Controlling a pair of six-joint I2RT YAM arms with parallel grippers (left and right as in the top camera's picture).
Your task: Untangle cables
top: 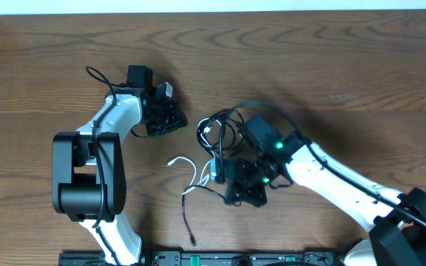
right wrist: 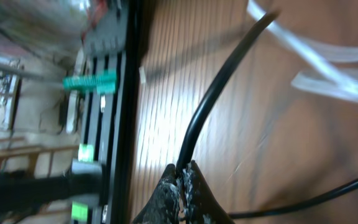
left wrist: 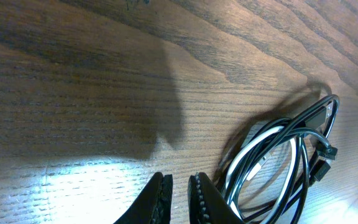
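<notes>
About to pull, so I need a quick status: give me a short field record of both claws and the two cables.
left claw: narrow gap, holding nothing, over the table beside the tangle
right claw: shut on the black cable
white cable: free end loose on the table, near right claw
tangle: black and white loops wound together, not yet separated

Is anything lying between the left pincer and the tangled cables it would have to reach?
Nothing visible. In the left wrist view only bare table separates the left pincer from the coiled black cable and white cable just beside it. The right pincer is shut on the black cable.
</notes>
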